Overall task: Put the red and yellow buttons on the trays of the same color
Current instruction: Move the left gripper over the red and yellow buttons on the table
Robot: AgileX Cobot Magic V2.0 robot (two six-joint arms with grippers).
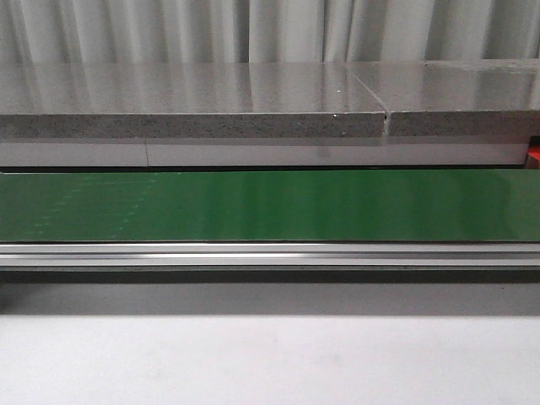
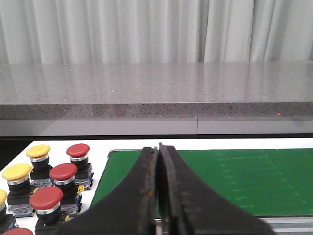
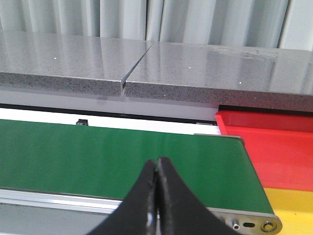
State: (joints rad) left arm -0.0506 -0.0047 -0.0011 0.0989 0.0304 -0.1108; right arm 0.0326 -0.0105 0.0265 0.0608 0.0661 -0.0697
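from the front cam i get the green conveyor belt [image 1: 270, 205] running full width across mid frame, aluminium rail [image 1: 270, 255] just below it, pale table [image 1: 270, 363] filling the bottom, and a grey speckled stone counter [image 1: 194, 101] w/ a seam right of centre above, grey curtain [image 1: 253, 29] behind; no arms in this view. left wrist cam: left gripper [image 2: 159, 196] bottom centre, black fingers pressed together, nothing between them. red buttons [image 2: 63, 172] and yellow buttons [image 2: 38, 151] stand clustered lower left of that frame on the white surface, just beside the belt's end, several touching each other. right wrist cam: right gripper [image 3: 157, 200] also pinched closed and empty, over the belt. red tray [image 3: 274, 142] sits right of frame at the belt's other end, yellow tray [image 3: 293, 210] in the lower right corner touching it. both trays look bare in the parts i can see.
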